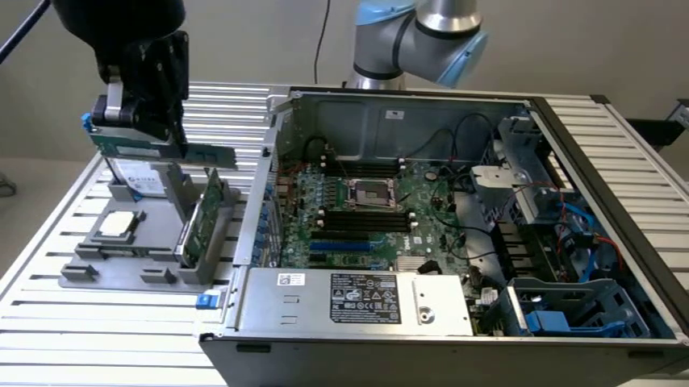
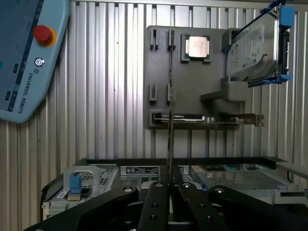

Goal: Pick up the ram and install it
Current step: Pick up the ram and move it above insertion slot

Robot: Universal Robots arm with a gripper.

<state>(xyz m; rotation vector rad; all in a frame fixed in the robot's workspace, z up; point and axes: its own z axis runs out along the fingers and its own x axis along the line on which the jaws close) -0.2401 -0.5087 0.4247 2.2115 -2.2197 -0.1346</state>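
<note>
Gripper (image 1: 140, 131) clamps narrowly on the ram (image 1: 206, 153), which we see above the gray tray (image 1: 119, 256), over the green card (image 1: 205, 222) and drive (image 1: 140, 173); the case wall (image 1: 269, 173) separates it from the motherboard (image 1: 366, 230).

Cut off by the exterior view's top edge: arm (image 1: 431, 32) and upper body of gripper (image 1: 140, 129). Part of ram (image 1: 205, 153) hidden behind that gripper; edge-on in the wrist view, chips unseen. Cropped by picture edges: pendant (image 2: 24, 57), drive (image 2: 255, 48), case (image 1: 431, 355). Print on label (image 1: 366, 294) too small to read.
</note>
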